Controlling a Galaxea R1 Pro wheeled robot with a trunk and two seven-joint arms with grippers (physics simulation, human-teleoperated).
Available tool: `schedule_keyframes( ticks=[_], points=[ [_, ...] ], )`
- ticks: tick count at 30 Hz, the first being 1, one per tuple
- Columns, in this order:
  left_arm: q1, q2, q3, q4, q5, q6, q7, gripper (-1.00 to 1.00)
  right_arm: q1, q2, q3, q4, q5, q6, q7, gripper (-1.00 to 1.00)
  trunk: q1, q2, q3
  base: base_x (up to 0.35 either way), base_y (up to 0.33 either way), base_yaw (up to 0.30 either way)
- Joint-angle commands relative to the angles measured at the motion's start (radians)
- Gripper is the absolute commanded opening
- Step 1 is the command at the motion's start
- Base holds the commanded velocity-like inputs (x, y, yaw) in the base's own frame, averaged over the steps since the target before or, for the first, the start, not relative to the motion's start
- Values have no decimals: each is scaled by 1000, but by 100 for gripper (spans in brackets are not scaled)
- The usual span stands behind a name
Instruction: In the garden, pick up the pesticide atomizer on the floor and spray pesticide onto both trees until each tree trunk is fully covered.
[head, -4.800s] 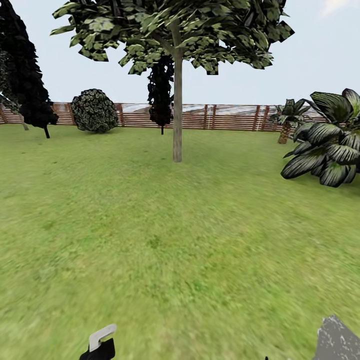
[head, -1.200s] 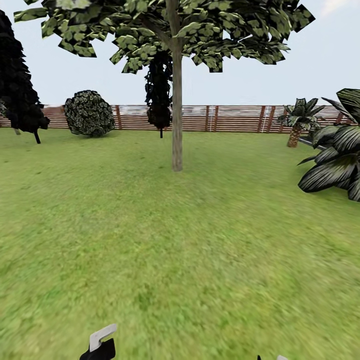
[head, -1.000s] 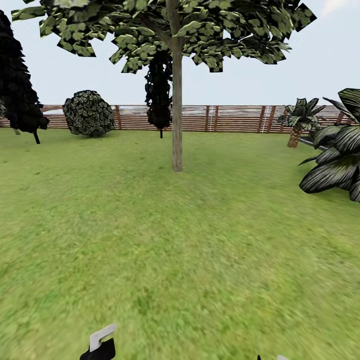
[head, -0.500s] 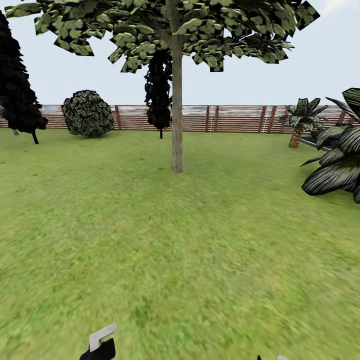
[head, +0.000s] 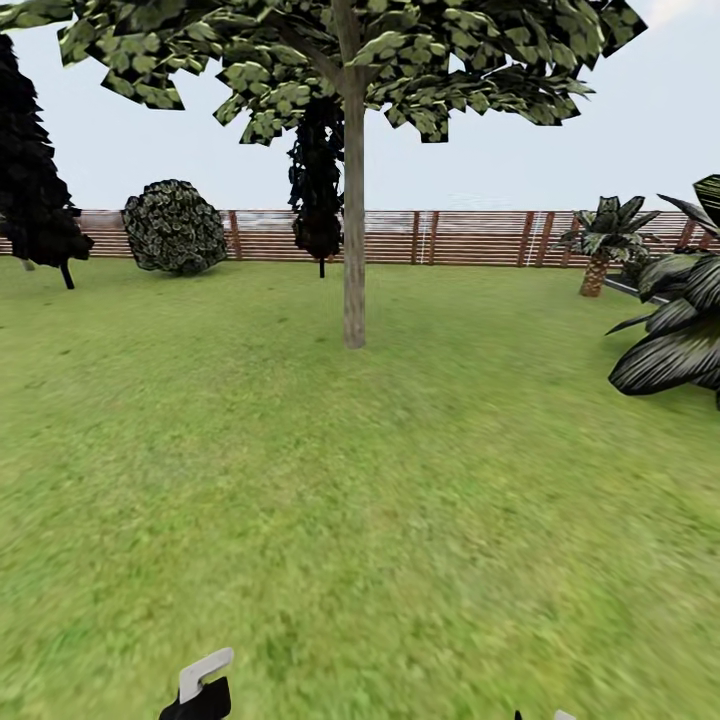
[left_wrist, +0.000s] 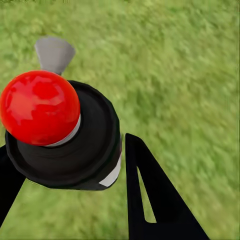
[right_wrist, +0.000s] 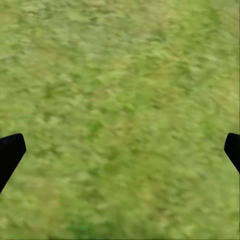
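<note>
I see the pesticide atomizer (left_wrist: 45, 105), red-capped with a black body, pinched between the fingers of my left gripper (left_wrist: 67, 175), low at near left. It looks small, light, rigid and smooth, so the body seems the place to grip. My right gripper (right_wrist: 120, 150) is spread wide and empty over the lawn (head: 400, 520). One tree trunk (head: 353, 230) stands far ahead.

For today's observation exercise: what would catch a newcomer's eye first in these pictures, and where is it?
The tall tree stands mid-lawn straight ahead, its crown spreading across the top of the head view, with the slatted fence behind it. In the left wrist view, a glossy red knob tops a black object between the left gripper fingers. Dark striped palm leaves crowd the right edge.
</note>
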Motion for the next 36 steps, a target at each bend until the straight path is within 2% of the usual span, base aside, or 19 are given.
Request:
schedule_keyframes(
  ticks=[1,36],
  points=[
    [-1,0,-8,0,5,-2,4,-100,-1,0,3,1,-5,-4,-2,100,1,-2,-2,210,0,0],
    [-1,0,-8,0,5,-2,4,-100,-1,0,3,1,-6,-2,-2,100,1,-2,-2,210,0,0]
  ],
)
